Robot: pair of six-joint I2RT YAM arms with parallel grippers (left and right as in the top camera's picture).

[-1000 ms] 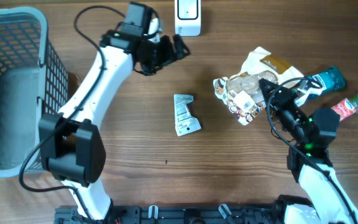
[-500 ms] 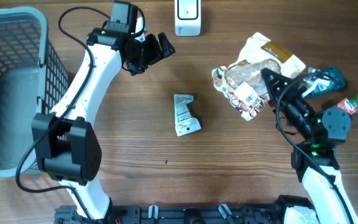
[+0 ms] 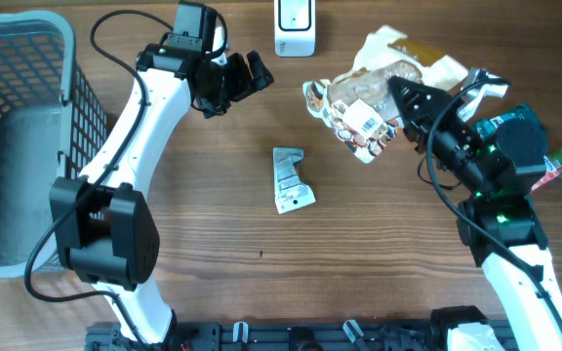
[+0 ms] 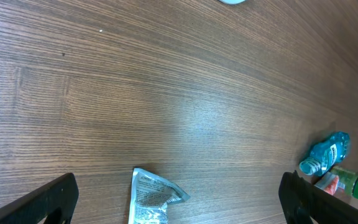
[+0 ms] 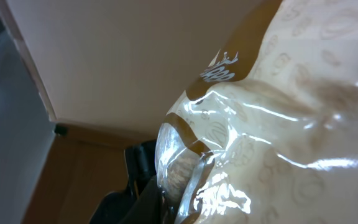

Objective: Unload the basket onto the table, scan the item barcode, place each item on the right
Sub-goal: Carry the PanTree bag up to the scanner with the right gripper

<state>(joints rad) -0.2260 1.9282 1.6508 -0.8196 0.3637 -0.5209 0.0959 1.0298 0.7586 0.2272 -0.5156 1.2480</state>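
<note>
table (image 3: 379, 253): work area | bag (image 3: 354, 109): pinched at its edge by the closed right gripper (image 3: 399, 97), seemingly lifted, near scanner (image 3: 294, 24), to its right | left gripper (image 3: 249, 78): wide open, empty, left of scanner | barcode label (image 3: 367, 123): faces up, not toward scanner | done: pickup; left: present label, scan

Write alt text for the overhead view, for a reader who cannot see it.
The right gripper grips a clear food bag, barcode label facing up, near a white scanner. The left gripper hangs open beside the scanner; a silver packet lies between the arms and a basket stands at left.
</note>
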